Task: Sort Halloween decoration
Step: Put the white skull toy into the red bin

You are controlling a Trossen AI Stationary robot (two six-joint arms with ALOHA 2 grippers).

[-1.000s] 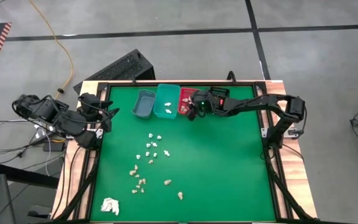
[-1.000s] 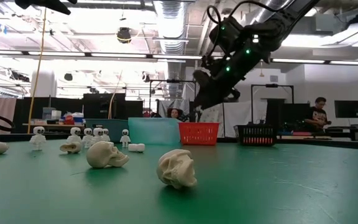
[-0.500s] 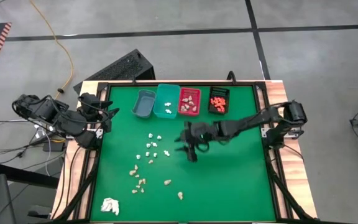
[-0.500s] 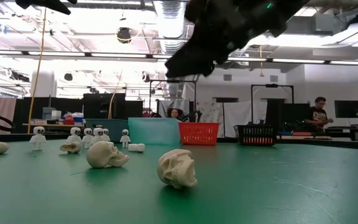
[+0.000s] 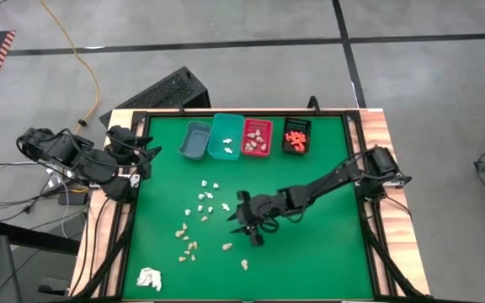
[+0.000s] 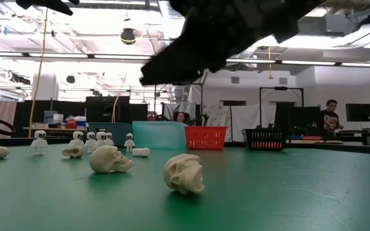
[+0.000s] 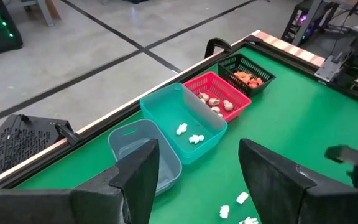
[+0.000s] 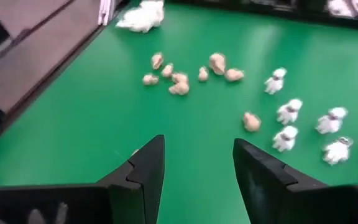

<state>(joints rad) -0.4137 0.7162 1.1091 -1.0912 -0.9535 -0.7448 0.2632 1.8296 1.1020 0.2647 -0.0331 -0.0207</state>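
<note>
A grey concrete floor (image 5: 226, 67) crossed by dark tape lines (image 5: 226, 44) surrounds the desk (image 5: 377, 244) — a yellow cable (image 5: 81, 59) trails across it. Beyond, a workshop hall with white walls (image 6: 358, 83), bright ceiling strip lights (image 6: 76, 29), exposed ducting (image 6: 172, 16) and dark shelving (image 6: 108, 109) — a person (image 6: 329, 119) sits far off

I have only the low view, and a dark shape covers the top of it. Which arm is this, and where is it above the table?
Observer: It is the right arm. The right gripper hangs over the green mat, beside the loose white pieces.
Operator: Is something held in it?
Observer: No. In its wrist view the fingers stand open with nothing between them.
Operator: And the left arm?
Observer: The left gripper waits, open, near the mat's left edge.
</note>
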